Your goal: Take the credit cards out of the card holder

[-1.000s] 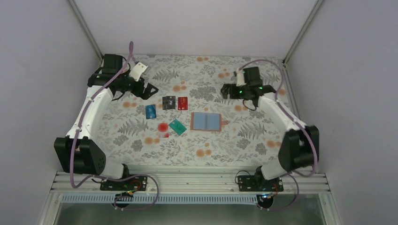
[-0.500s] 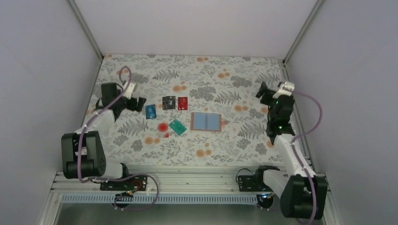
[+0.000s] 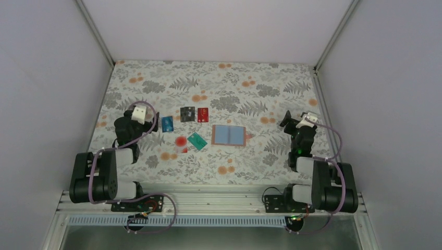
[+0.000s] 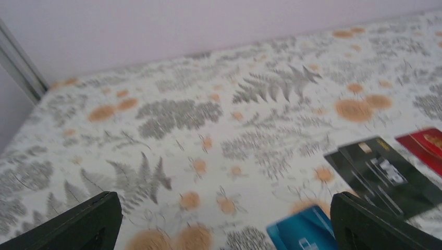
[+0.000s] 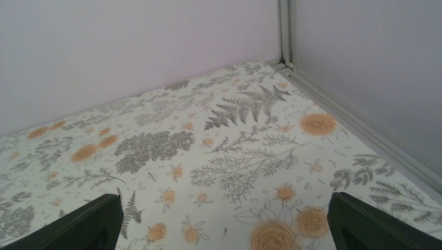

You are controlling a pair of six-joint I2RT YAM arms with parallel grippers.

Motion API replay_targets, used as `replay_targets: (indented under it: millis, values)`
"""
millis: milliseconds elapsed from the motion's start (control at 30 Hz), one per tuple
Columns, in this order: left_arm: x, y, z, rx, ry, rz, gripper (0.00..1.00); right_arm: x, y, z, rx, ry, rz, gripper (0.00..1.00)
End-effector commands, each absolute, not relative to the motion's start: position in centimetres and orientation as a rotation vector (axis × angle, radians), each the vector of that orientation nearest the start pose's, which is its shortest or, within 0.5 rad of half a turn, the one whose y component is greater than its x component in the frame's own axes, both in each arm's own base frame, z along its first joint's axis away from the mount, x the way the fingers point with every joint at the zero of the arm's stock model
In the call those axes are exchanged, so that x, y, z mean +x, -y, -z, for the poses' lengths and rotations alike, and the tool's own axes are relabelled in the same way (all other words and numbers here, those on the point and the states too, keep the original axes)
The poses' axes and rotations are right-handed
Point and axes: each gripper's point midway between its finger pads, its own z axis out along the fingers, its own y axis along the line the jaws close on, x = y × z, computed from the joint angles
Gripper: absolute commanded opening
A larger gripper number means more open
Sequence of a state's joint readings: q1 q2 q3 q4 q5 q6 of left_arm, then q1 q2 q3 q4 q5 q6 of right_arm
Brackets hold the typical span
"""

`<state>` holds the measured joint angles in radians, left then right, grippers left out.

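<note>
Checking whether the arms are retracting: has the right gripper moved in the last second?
Yes. The right gripper drew back toward its base and rightward, from beyond the card holder to roughly level with it.

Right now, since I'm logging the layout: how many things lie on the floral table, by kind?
Small flat rectangular cards: 6 (blue, two black, red, teal, pale red-dotted)
Open brown card holder, blue inside: 1
Total: 7

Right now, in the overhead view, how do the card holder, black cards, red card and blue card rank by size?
1. card holder: clearly the largest.
2. two overlapping black cards: together slightly wider than the other cards.
3. red card and blue card: they look alike, so I can't rank them.
</note>
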<state>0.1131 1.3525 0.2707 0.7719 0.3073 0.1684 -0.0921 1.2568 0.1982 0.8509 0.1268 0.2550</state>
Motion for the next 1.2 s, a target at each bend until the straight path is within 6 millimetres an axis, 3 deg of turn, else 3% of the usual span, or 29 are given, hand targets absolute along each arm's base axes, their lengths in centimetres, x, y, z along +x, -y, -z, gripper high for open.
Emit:
replay_targets:
  millis: [0, 133, 267, 367, 467, 1167]
  values:
    - [37.6, -0.1, -15.5, 0.206, -1.661, 0.012, 1.00, 35.3, 4.9, -17.0, 0.290, -1.534, -0.009, 0.99]
    - [37.8, 0.5, -15.5, 0.213, -1.645, 0.058, 1.00, 36.5, 3.6, -16.6, 0.197, -1.568, -0.037, 0.99]
    - [37.1, 2.3, -14.5, 0.289, -1.568, 0.027, 1.00, 36.5, 2.6, -16.5, 0.129, -1.566, -0.056, 0.99]
    - [37.2, 2.4, -14.2, 0.286, -1.588, 0.029, 1.00, 36.9, 1.5, -16.0, 0.068, -1.561, -0.070, 0.99]
    - [37.3, 2.2, -14.3, 0.280, -1.591, 0.027, 1.00, 38.0, 1.3, -15.2, 0.053, -1.614, -0.070, 0.99]
    - [37.4, 2.2, -14.1, 0.280, -1.600, 0.029, 1.00, 38.9, 0.3, -14.7, -0.004, -1.656, -0.080, 0.99]
